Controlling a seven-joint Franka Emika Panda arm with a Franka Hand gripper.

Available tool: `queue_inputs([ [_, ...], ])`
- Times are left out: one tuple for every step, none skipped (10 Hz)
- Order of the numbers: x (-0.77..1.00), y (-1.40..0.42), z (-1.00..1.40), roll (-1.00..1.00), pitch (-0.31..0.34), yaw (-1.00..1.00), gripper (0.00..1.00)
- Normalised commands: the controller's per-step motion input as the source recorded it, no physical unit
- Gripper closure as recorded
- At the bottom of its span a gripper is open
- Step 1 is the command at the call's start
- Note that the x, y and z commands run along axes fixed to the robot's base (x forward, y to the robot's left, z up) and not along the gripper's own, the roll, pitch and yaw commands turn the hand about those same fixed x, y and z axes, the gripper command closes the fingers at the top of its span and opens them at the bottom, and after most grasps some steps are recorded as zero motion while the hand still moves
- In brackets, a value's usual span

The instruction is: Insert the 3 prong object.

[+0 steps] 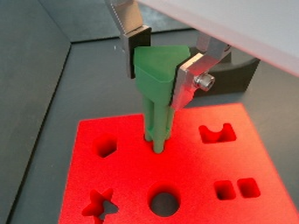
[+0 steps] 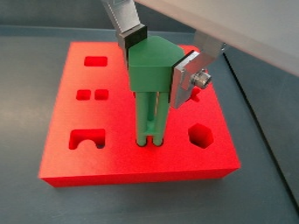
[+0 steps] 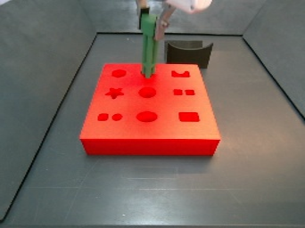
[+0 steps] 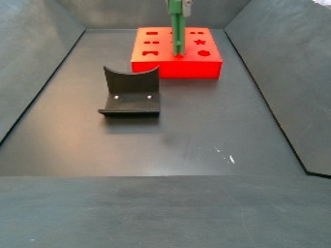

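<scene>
The 3 prong object [image 1: 156, 105] is a bright green stick with a wide wedge-shaped head. It stands upright in my gripper [image 1: 160, 63], whose silver fingers are shut on the head in both wrist views [image 2: 160, 59]. Its split prong end [image 2: 147, 131] reaches down into a cut-out in the top of the red block [image 2: 117, 157]. In a side view the stick [image 3: 148, 44] rises from the block's back middle [image 3: 149, 120] under the gripper [image 3: 150, 7]. It also shows in a side view [image 4: 175, 21] over the red block [image 4: 181, 66].
A dark grey curved block [image 3: 191, 52] stands behind the red block; in a side view [image 4: 132, 92] it sits on the dark floor. The block's top has other cut-outs: a star [image 1: 103, 206], a circle [image 1: 165, 204], a hexagon [image 2: 201, 135]. Grey bin walls surround the floor.
</scene>
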Motion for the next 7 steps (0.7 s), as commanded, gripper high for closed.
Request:
queue_inputs([
  [0.08,0.0,-0.72,-0.2,0.026,-0.21,1.0],
  [0.09,0.0,-0.64,-0.24,0.0,-0.21,1.0],
  [0.09,0.0,-0.52,-0.3,0.0,-0.2,1.0],
  [0.05,0.01,-0.49,-0.32,0.0,-0.21,1.0],
  [0.05,0.04,-0.47,-0.33,0.0,-0.18,1.0],
  [0.03,0.09,-0.43,-0.35,0.0,-0.15,1.0],
  [0.04,0.0,-0.45,-0.11,0.0,-0.11,1.0],
])
